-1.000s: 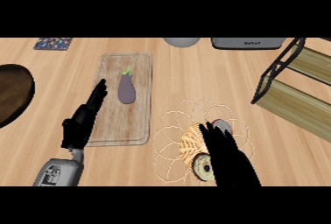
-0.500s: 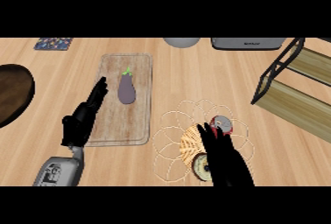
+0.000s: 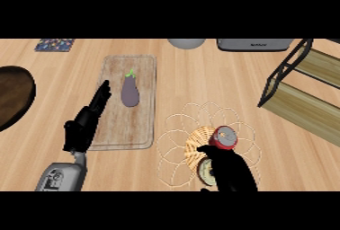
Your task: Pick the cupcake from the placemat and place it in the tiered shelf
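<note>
- The cupcake (image 3: 224, 137) sat on the placemat (image 3: 182, 134), not yet lifted.
- Right hand (image 3: 228, 170) touched it from below; couldn't tell its finger state.
- Tiered shelf (image 3: 302, 85) was well apart, so basically everything's left.
- Left hand (image 3: 86, 123) rested, fingers straight.

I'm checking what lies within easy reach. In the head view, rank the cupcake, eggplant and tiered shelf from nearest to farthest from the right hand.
Measured from the right hand:
1. Cupcake, just above the fingers, on the placemat.
2. Tiered shelf, at the upper right; its near corner is closer than the eggplant.
3. Eggplant, up and to the left, on the cutting board.
</note>
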